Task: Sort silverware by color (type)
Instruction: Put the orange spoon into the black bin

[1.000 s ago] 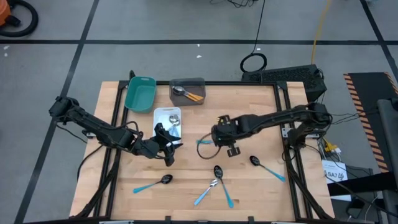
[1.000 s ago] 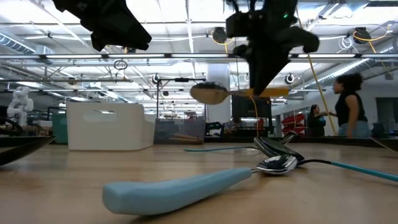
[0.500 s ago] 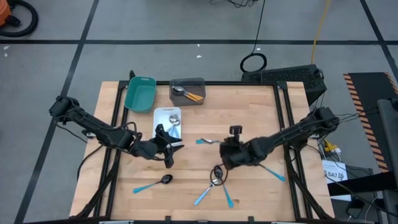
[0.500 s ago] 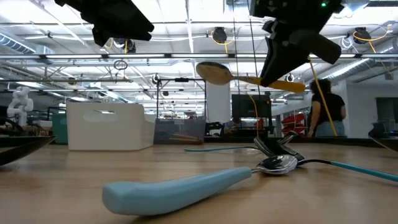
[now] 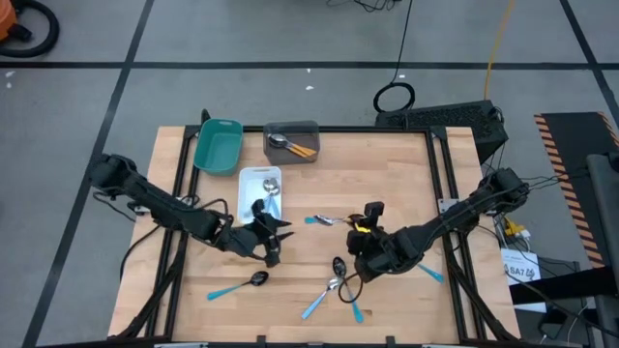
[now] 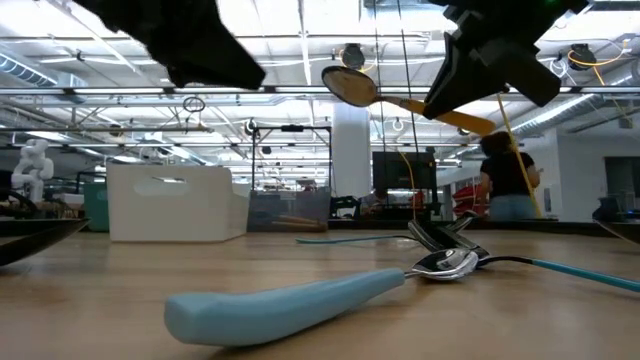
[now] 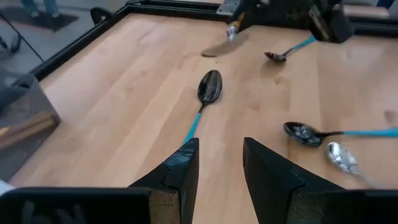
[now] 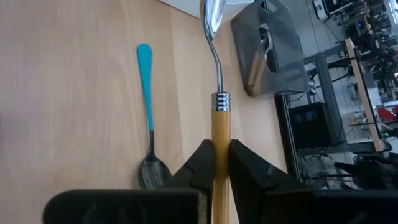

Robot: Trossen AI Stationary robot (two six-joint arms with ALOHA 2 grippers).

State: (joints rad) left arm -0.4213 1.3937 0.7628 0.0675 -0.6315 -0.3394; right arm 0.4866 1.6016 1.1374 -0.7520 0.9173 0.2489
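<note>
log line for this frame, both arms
right gripper: shut on orange-handled spoon, lifted off table | left gripper: open, empty, over blue-handled spoon | grey tray: holds at least two orange-handled pieces

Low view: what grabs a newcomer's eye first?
The orange-handled spoon held high above the table, pinched at its handle by the right hand. Next, the fat light-blue handle lying on the wood right in front of the camera. The left hand hangs open over the table's left half, holding nothing.

Grey taped floor (image 5: 242,39), bright ceiling lights (image 6: 300,40), perhaps warehouse
</note>
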